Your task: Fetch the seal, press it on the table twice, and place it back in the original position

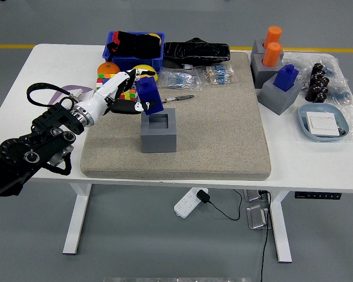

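Head view: we are carrying the blue seal (149,97) in our left robot hand (121,94), fingers wrapped around it, tilted just above the grey holder (159,130) on the counter (35,76). We judge it needs straightening over the square socket before lowering.

legible text: none. no lettering, label, brand, number or sign can be read on any item on the table (23,76); packaging print is too small and blurred to make out.
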You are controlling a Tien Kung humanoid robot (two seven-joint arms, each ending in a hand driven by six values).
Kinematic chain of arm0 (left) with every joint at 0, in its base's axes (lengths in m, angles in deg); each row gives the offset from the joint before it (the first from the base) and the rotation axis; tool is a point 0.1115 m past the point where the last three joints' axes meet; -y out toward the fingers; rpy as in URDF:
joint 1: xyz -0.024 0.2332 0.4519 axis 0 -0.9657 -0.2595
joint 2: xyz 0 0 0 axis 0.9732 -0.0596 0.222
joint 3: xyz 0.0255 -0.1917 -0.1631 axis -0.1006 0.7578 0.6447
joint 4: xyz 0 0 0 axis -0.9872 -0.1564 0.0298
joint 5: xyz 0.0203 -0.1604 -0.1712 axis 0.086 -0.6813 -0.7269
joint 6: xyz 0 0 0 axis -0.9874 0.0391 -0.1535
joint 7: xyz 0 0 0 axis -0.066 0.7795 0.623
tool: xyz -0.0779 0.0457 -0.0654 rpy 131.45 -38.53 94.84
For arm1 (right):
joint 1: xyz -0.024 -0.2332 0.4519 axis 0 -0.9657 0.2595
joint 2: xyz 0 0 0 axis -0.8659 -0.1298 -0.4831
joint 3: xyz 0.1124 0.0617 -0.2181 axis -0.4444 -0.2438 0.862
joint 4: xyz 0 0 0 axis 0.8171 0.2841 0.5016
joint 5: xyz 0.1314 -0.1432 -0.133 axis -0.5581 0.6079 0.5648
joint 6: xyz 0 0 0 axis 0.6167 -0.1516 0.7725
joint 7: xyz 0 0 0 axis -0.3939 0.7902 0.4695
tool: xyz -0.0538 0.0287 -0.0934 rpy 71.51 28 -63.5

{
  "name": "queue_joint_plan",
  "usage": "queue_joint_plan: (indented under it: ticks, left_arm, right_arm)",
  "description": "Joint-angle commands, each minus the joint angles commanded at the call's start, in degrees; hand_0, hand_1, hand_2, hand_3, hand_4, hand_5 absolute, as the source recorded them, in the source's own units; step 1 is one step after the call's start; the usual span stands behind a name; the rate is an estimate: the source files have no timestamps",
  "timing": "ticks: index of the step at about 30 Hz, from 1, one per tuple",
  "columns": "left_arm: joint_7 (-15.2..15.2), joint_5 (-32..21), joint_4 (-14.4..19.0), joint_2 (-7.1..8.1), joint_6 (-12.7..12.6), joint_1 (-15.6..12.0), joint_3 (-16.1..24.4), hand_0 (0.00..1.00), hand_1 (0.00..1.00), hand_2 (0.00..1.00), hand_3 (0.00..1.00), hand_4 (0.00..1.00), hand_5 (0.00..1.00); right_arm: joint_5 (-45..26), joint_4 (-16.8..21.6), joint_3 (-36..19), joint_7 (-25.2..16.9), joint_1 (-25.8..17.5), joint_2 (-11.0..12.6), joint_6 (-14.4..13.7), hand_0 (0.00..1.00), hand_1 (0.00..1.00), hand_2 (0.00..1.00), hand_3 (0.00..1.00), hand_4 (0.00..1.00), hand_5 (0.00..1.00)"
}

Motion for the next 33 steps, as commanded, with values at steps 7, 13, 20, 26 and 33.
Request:
queue_joint_plan:
  ticks: [7,13,20,26,33]
  left_arm:
    - [0.1,1.1,-0.3,-0.63,0.9,0.6,-1.7,0.768,0.376,0.328,0.834,0.532,0.002]
    - [-0.3,2.0,-1.1,-1.19,0.7,1.1,-3.6,0.769,0.376,0.327,0.834,0.531,0.002]
    - [-1.0,2.2,-2.8,-1.62,0.2,1.8,-5.6,0.772,0.376,0.327,0.834,0.532,0.002]
    - [-1.5,1.9,-3.9,-2.03,0.0,2.8,-7.2,0.771,0.377,0.327,0.834,0.532,0.002]
    - [-1.6,2.2,-4.9,-2.77,0.0,3.0,-8.5,0.772,0.378,0.327,0.832,0.533,0.002]
  right_arm:
    - [0.0,0.0,0.0,0.0,0.0,0.0,0.0,0.768,0.679,0.675,0.619,0.774,0.499]
    - [0.0,0.0,0.2,0.0,0.1,-0.1,0.0,0.768,0.679,0.675,0.619,0.774,0.499]
    - [-0.1,0.0,0.5,-0.1,0.2,0.1,0.0,0.768,0.679,0.675,0.619,0.774,0.499]
    - [-0.2,0.0,0.7,-0.1,0.5,0.2,0.0,0.77,0.679,0.675,0.619,0.774,0.499]
    - [-0.4,0.0,1.1,-0.1,0.6,0.3,0.0,0.77,0.678,0.675,0.619,0.774,0.496]
